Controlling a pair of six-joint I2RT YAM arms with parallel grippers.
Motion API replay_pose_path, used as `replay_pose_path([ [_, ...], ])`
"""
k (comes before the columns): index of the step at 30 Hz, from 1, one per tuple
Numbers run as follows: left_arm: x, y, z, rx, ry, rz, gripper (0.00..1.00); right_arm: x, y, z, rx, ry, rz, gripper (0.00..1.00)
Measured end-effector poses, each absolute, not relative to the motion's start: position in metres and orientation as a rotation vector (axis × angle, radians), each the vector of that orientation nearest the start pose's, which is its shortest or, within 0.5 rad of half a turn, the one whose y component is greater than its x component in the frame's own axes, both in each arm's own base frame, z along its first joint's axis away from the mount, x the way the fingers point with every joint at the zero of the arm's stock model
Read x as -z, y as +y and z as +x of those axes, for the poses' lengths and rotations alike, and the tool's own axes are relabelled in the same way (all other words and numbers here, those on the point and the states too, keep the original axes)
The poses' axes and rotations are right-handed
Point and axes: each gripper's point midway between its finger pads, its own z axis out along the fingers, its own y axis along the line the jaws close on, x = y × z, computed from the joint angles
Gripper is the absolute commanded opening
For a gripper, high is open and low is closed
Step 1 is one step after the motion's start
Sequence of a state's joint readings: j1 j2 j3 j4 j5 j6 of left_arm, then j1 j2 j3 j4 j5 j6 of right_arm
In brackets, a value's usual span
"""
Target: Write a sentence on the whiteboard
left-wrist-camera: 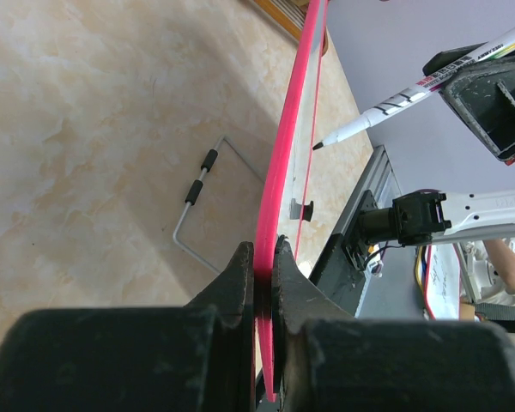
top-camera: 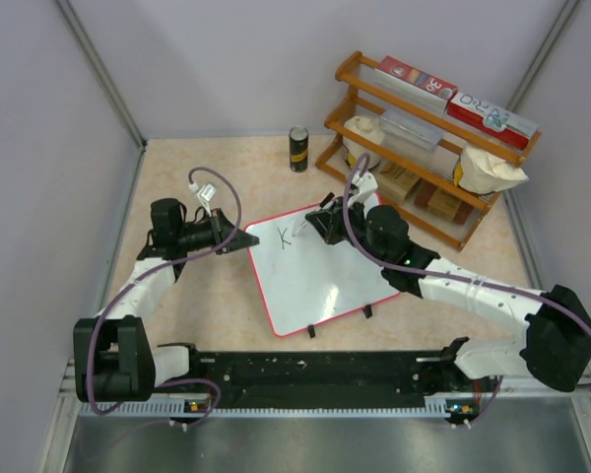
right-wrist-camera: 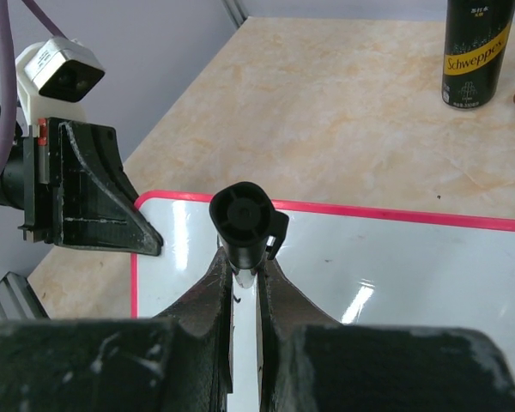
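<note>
I count one whiteboard (top-camera: pixel 320 281), one marker (left-wrist-camera: pixel 403 100), one Schweppes can (top-camera: pixel 297 148), one wooden rack (top-camera: pixel 350 71), two red-and-white boxes (top-camera: pixel 417 77) and two robot arms (top-camera: pixel 148 281).

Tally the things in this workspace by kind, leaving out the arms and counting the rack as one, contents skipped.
Whiteboard: 1
Marker: 1
Can: 1
Rack: 1
Total: 4

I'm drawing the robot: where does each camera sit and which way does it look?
Top: above and behind, looking down at the whiteboard; left arm and right arm show.
Left wrist: along the left fingers clamping the whiteboard's pink rim, toward the marker.
Right wrist: down past the right fingers holding the marker just off the whiteboard.
Shared: both wrist views show the marker and whiteboard.
</note>
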State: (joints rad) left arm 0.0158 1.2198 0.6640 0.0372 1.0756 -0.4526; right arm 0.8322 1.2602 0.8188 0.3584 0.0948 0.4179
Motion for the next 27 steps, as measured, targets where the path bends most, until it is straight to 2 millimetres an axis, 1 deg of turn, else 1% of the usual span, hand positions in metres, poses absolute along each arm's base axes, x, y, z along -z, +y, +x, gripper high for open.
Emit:
replay_pose_path([
  [10,-0.18,-0.159,0.276,1.378,2.051,0.205,0.0,-0.243,0.327,0.292,-0.882,1.74,-0.287,0.0],
  [27,-0.18,-0.159,0.276,1.376,2.052,0.208,0.0,-0.243,0.326,0.293,-0.882,1.741,-0.274,0.0],
])
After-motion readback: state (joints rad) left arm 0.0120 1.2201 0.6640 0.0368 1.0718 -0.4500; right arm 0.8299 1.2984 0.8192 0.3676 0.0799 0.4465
